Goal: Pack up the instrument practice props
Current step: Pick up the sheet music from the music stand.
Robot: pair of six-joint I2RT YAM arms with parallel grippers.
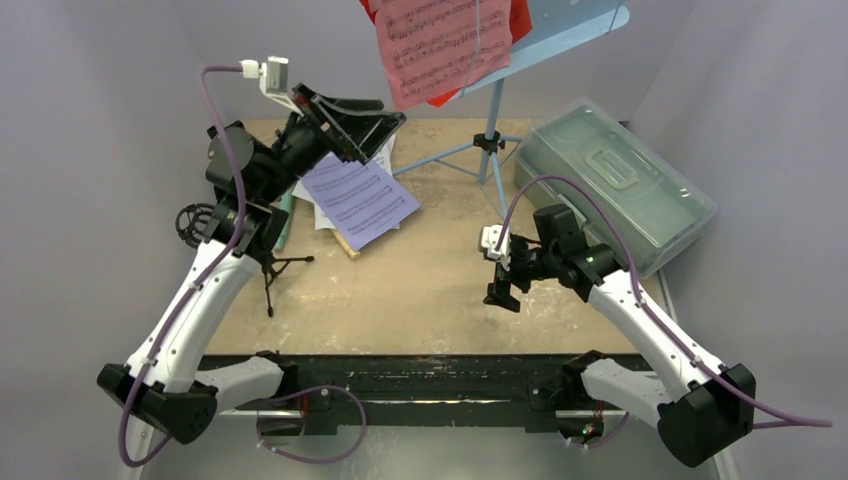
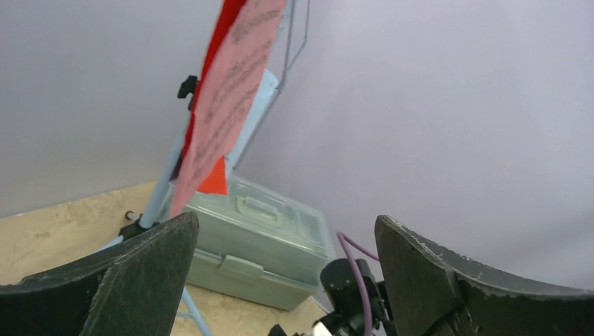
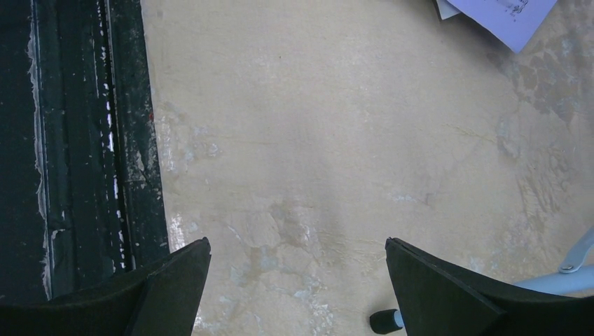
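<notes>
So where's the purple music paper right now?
In the top view, the lilac sheet lies on top of white papers on the table, a little left of the middle. It is just left of the light-blue music stand and its legs.

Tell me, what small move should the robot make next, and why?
Probably ease the left gripper forward toward the pink music sheet on the light-blue music rack: its jaws stand open and empty, and already point at that sheet.
</notes>
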